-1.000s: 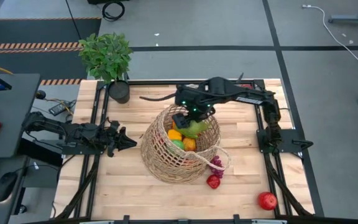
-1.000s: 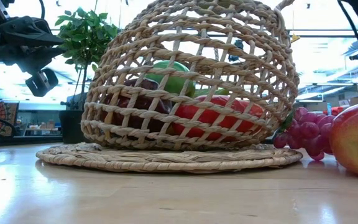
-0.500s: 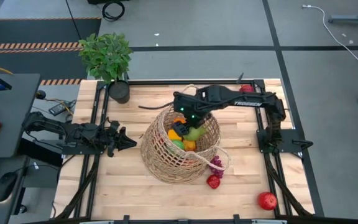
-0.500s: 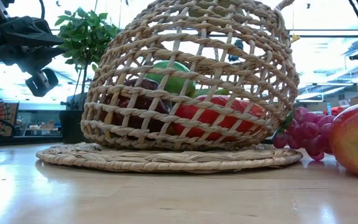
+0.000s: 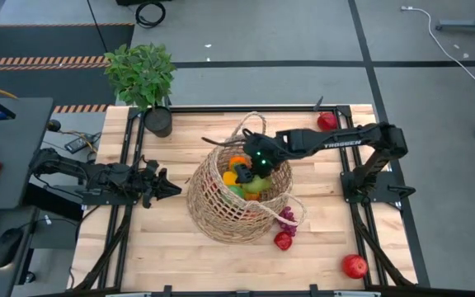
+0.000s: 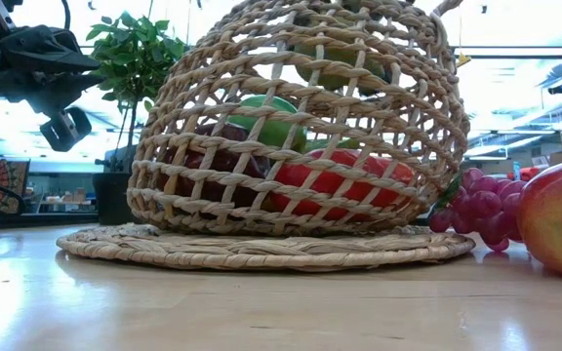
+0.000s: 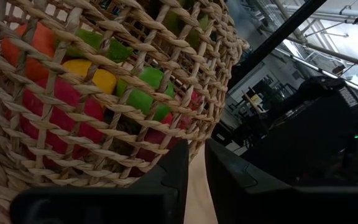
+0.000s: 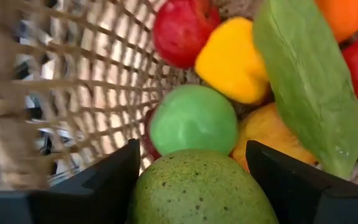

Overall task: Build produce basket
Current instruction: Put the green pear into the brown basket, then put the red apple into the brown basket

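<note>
Round open-weave tan wicker basket (image 5: 236,198) mid-table holding green apple (image 8: 193,120), yellow pepper (image 8: 234,60) and red apple (image 8: 181,28), right end effector (image 5: 258,162) inside pinching a speckled green fruit (image 8: 204,185), left end effector (image 5: 162,186) pressed together beside it, purple grapes (image 5: 288,218) and loose red apples (image 5: 355,266) on wooden table (image 5: 138,247), leafy potted plant (image 5: 142,76) at the far corner

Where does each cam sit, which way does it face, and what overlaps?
High: overhead, straight down; both arms, basket, right gripper inside it.
Low: table height, level across at the basket's wall; a dark arm part at upper left.
Left wrist: beside the basket, its shut fingers below.
Right wrist: inside the basket, fingers gripping a speckled green fruit.
Shared: all four see the basket with produce.
</note>
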Controlling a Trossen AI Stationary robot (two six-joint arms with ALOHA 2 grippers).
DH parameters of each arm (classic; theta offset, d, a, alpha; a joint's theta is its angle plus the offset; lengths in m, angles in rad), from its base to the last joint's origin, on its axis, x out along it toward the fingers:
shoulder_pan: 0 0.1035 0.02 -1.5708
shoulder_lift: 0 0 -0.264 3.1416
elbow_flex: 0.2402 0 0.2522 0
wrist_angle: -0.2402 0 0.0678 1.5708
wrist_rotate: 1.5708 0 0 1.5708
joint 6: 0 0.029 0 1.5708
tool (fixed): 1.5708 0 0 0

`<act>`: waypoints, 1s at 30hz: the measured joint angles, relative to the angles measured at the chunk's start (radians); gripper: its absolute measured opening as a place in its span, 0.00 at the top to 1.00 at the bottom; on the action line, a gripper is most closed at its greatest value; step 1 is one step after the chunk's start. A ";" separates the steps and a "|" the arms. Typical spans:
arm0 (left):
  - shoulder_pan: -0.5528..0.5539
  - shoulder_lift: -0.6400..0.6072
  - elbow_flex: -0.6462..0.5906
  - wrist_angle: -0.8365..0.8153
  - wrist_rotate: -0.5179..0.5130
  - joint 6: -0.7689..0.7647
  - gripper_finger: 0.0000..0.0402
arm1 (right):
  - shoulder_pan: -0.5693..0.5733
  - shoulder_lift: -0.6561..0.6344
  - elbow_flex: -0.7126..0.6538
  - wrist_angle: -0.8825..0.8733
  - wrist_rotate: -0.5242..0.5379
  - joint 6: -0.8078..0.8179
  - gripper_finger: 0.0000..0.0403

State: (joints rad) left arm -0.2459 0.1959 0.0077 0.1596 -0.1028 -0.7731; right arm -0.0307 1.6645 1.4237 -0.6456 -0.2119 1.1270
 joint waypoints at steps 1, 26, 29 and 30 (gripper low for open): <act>0.000 0.000 0.000 0.000 0.000 0.000 0.85 | -0.001 -0.006 -0.030 0.026 0.000 0.008 0.28; 0.000 0.000 0.000 0.000 0.000 0.000 0.85 | 0.120 -0.382 -0.104 -0.044 0.088 0.068 0.04; 0.000 0.000 0.000 0.000 0.000 0.000 0.84 | 0.201 -0.465 -0.096 -0.224 0.116 0.163 0.05; 0.000 0.000 0.000 0.000 0.000 0.000 0.84 | 0.233 -0.484 -0.086 -0.280 0.134 0.194 0.06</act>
State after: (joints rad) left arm -0.2462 0.1959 0.0077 0.1600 -0.1030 -0.7729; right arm 0.2027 1.1802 1.3382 -0.9254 -0.0776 1.3210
